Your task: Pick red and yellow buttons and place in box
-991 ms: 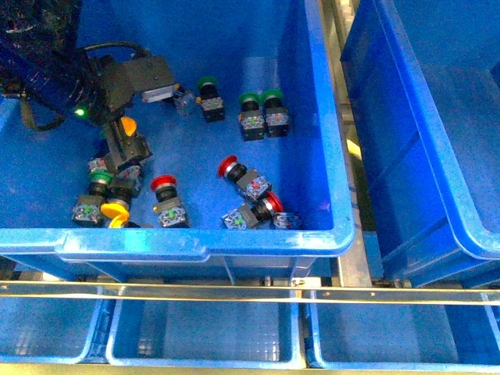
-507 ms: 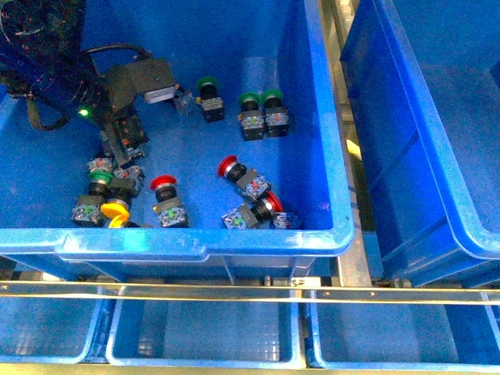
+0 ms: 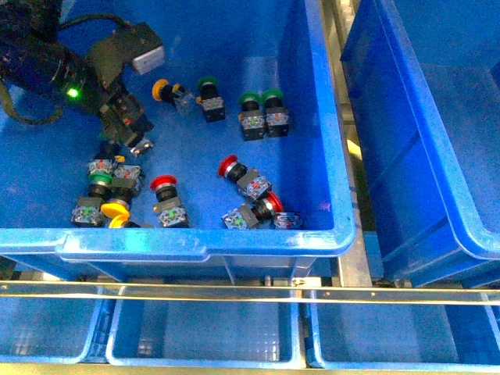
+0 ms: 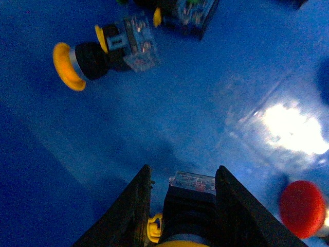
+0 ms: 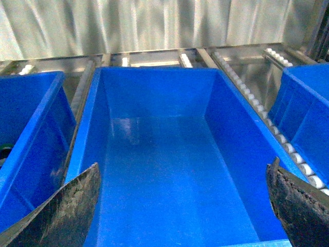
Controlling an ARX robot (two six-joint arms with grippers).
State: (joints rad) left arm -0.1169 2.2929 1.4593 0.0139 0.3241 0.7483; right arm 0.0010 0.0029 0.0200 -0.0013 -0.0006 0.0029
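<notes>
My left gripper hangs inside the near big bin, shut on a yellow button whose black body sits between the fingers. It is held above the floor. Another yellow button lies by a green one, and it also shows in the left wrist view. A third yellow button lies at the front left. Three red buttons lie on the floor. The box stands at the right. My right gripper is open above it.
Green-capped switches lie among the others. A metal rail runs between the two big bins. Smaller blue trays sit below the near bin's front rim. Roller tracks flank the box.
My left gripper has lifted and drawn back to the left with the yellow button. The second yellow button by the green one has come into view from behind the wrist.
</notes>
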